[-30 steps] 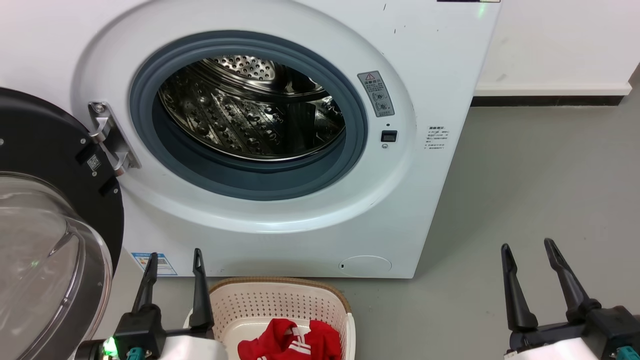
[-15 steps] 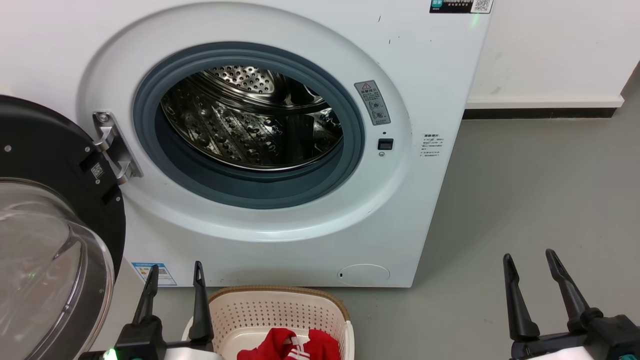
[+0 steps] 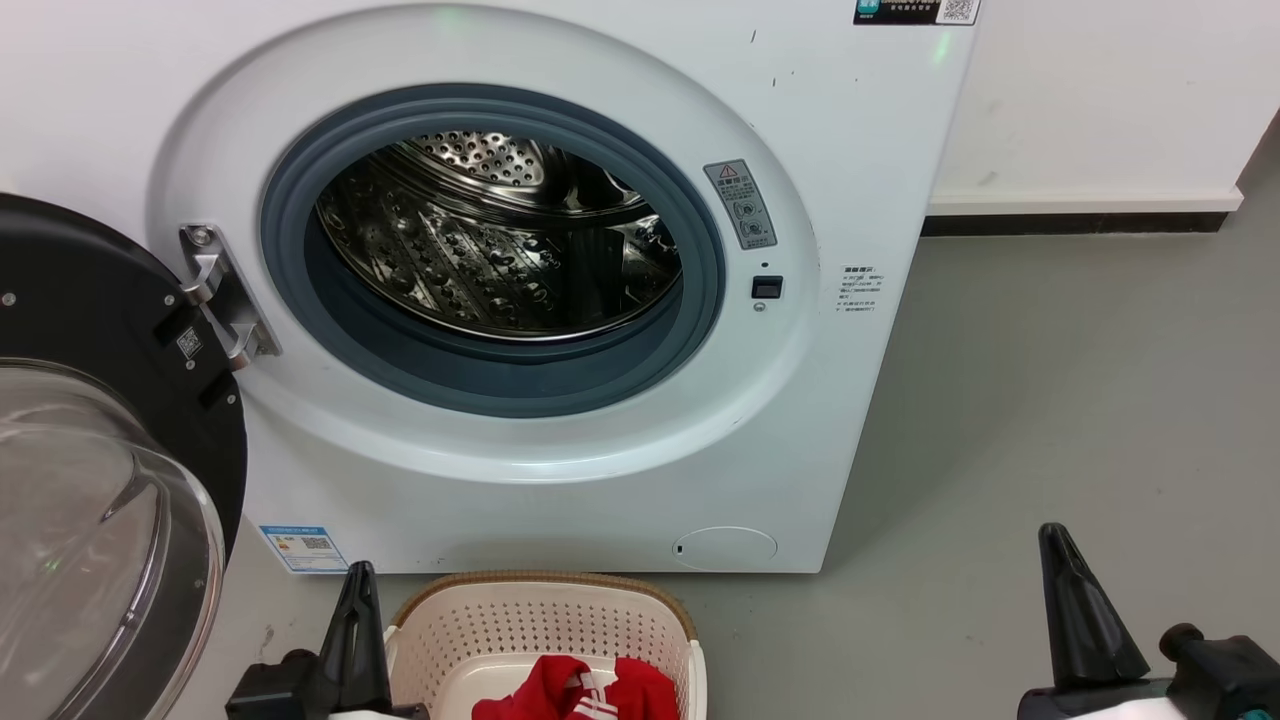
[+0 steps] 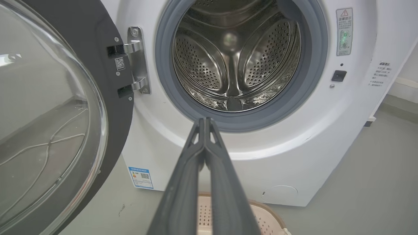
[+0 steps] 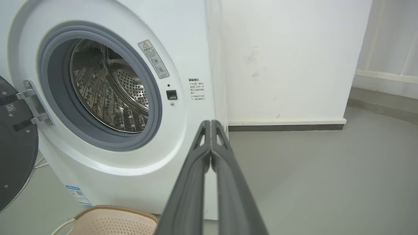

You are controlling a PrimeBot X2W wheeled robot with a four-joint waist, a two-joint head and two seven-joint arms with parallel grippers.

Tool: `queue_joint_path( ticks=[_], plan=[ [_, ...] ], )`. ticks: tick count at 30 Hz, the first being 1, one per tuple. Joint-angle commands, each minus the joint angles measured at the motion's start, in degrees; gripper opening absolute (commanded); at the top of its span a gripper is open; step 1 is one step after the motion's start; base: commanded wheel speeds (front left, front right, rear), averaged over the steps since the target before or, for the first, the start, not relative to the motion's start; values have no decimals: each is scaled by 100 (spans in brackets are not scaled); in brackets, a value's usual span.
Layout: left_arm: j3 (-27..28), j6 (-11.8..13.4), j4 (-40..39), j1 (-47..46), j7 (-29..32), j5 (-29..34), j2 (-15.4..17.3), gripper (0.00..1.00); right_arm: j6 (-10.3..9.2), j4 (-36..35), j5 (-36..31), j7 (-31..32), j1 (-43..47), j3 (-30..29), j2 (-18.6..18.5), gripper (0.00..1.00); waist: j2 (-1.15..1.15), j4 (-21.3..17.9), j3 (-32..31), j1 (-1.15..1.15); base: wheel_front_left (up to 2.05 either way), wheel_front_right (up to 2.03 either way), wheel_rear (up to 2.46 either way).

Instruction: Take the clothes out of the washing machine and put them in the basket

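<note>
The white washing machine (image 3: 870, 150) stands with its black-rimmed glass door (image 3: 100, 500) swung open to the left. Its shiny perforated drum (image 3: 500, 240) holds no cloth that I can see. The cream basket (image 3: 545, 625) sits on the floor before the machine, with red clothes (image 3: 575, 690) lying in it. My left gripper (image 3: 355, 590) is low at the basket's left rim, fingers pressed together and empty, as the left wrist view (image 4: 205, 120) confirms. My right gripper (image 3: 1062, 545) hangs over the floor at the lower right, also shut on nothing (image 5: 210, 122).
Grey floor (image 3: 1080, 380) stretches to the right of the machine up to a white wall with a dark skirting strip (image 3: 1070, 222). The open door takes up the left side. A grey rubber ring (image 3: 700, 310) lines the drum opening.
Both grippers have gone from open to shut and sunk lower in the head view. The camera tilted a little, shifting the machine down in the picture.
</note>
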Motion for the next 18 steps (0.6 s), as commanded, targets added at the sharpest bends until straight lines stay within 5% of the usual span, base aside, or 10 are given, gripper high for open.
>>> queue_joint_path(
  ticks=[1, 18],
  plan=[
    [15, -35, -67, -115, 41, -277, 14, 0, 0, -48, 298, 43, -72, 4, -28, 0, 0, 2, 2, 0, 0, 0, 0],
    [112, -294, 220, -438, 432, -2216, 86, 0, -1, 323, 2278, 397, -442, 14, -140, 0, 0, 17, 27, 0, 0, 0, 0]
  ],
)
